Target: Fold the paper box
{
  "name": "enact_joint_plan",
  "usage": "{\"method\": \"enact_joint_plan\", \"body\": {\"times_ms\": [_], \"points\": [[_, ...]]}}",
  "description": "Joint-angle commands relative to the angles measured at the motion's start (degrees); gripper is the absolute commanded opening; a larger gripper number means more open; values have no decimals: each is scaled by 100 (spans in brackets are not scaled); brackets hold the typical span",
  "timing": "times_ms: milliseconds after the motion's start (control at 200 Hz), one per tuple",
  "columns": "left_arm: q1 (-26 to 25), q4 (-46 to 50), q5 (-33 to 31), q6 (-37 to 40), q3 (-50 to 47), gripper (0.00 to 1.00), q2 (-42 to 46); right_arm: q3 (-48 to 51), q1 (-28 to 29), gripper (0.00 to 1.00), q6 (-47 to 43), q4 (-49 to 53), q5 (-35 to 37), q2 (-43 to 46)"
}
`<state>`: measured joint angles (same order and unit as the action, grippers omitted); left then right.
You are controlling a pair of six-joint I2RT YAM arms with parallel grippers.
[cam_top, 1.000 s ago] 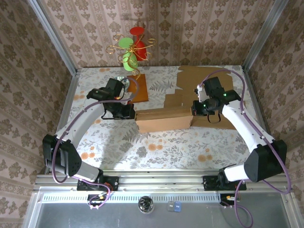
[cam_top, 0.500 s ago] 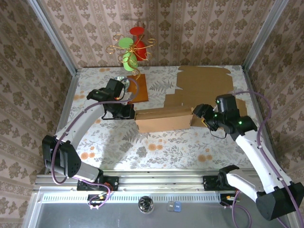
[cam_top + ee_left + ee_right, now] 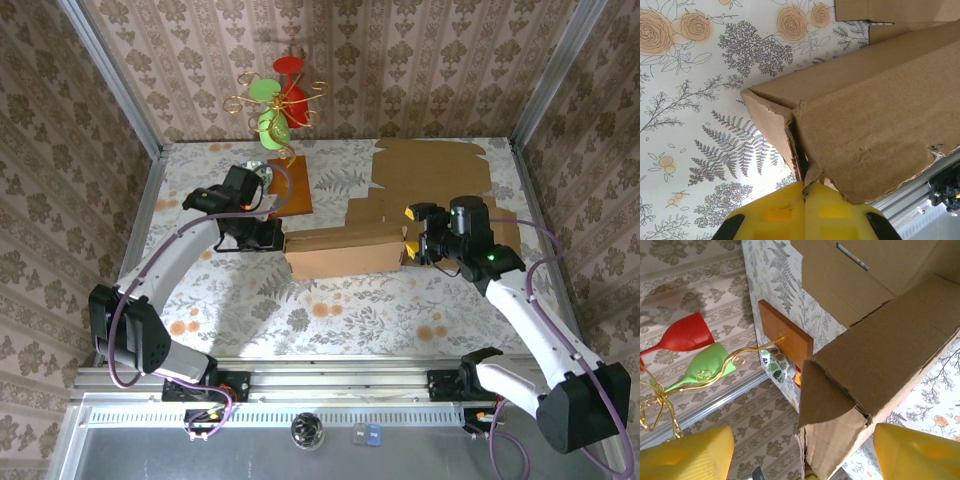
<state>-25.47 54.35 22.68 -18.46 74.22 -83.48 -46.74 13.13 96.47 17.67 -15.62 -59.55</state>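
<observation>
Top view: box (image 3: pixel 345 252) held up above table (image 3: pixel 330 320), long side across, btwn both arms. Left claw (image 3: pixel 278 238) at its left end, right claw (image 3: pixel 411 232) at its right end.

Left wrist: claw clenched, pinching box's corner edge.

Right wrist: claw released, pads spread wide, box's open end btwn them, apparently untouched.

Risk, imo: one small pinch holds everything. A push from the right could twist the box, tear that corner, or crush the loose end flap crooked.

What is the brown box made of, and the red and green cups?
The box looks like plain matte cardboard: brown, with ragged torn edges and fold creases. The red cup and green cup look like smooth plastic, though coloured glass is possible.
</observation>
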Motion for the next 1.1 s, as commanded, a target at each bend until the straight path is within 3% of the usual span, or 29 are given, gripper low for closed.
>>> {"method": "enact_joint_plan", "body": {"times_ms": [0, 295, 610, 910, 1095], "points": [[-28, 187, -141, -125, -47, 1, 78, 63, -20, 75, 251, -147, -203, -56], [-31, 173, -134, -126, 5, 1, 39, 76, -15, 67, -167, -46, -329, -267], [-32, 210, -149, -164, 24, 3, 71, 49, -15, 49, -622, 92, -320, -445], [-35, 116, 124, -486, 17, 24, 334, 249, -21, 44, -883, 277, -154, -441], [74, -188, 528, -981, -179, 26, 716, 280, -16, 42, -963, 289, -135, -514]]}}
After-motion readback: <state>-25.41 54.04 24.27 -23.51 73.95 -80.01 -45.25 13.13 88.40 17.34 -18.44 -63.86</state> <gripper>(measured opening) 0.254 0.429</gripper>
